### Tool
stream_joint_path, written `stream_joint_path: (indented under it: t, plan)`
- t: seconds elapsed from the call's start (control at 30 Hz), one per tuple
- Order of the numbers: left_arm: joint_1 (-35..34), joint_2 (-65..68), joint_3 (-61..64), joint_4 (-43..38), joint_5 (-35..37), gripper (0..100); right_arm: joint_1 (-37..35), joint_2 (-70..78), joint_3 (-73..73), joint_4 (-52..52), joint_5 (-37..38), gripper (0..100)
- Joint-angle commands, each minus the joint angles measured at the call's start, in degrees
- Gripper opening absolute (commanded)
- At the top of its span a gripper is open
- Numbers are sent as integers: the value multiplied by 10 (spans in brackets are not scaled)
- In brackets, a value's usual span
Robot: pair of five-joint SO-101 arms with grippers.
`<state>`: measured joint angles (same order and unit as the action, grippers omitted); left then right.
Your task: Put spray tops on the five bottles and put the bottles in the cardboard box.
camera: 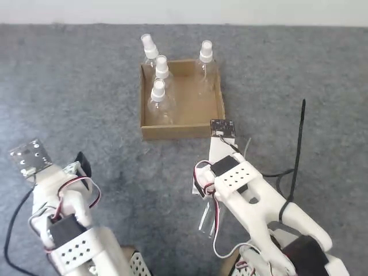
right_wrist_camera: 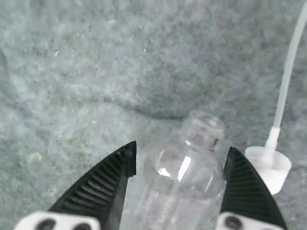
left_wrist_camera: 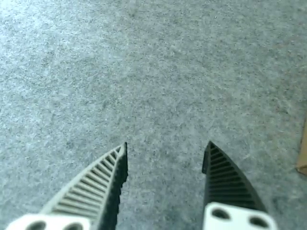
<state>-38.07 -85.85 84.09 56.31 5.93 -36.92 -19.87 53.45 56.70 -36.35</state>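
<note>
**Q:** Fig. — which step is this, and where is the work?
**A:** Prob. capping the fifth bottle. The uncapped bottle (right_wrist_camera: 187, 167) lies within the right end effector (right_wrist_camera: 181, 146), neck pointing away from the wrist. The loose spray top (right_wrist_camera: 267, 165) rests on the counter (right_wrist_camera: 72, 72) just beside it. Clamped vs. merely straddling: cannot tell. The left end effector (left_wrist_camera: 167, 143) is released and empty over bare counter, well apart from both.

**Q:** How to do it well?
**A:** Hold the bottle low on its body, neck upright and free. Have the left take the top by its collar, feed the dip tube into the mouth first, then seat and twist. Clear plastic looks thin and slick, so grip firm, not crushing.

**Q:** What can't be read?
**A:** In the high view the right arm covers the bottle. Its base is cut off in the right wrist view, and the tube runs out of frame. Four capped bottles (camera: 157, 100) stand at the cardboard box (camera: 172, 131) — whether the rear-left one is inside or behind the wall is unclear
</note>
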Motion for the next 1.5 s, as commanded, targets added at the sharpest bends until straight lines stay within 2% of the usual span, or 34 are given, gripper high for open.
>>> stream_joint_path:
  t: [0.0,0.1,0.3,0.47,0.63,0.77,0.97,1.13,1.27,1.47]
  plan:
    - [-2,-7,-17,-3,-1,243,-6,-24,-9,-7,33,168]
    - [-2,-7,-16,-3,-1,243,-3,-26,-9,-10,49,97]
    - [-2,-7,-16,-3,-1,243,-2,-30,-9,-5,131,91]
    - [-2,-7,-16,-3,-1,243,-2,-31,-21,5,237,87]
    - [-3,-7,-17,-3,-1,243,-5,-30,-84,86,353,87]
    - [-3,-7,-17,-3,-1,243,-5,-25,-133,138,476,86]
    - [-3,-7,-17,-3,-1,243,-7,-25,-144,140,613,86]
    - [-3,-7,-17,-3,-1,243,-29,-24,-154,109,672,86]
    - [-3,-7,-17,-3,-1,243,-36,-17,-157,59,656,86]
    - [-3,-7,-17,-3,-1,243,-80,83,-219,70,691,86]
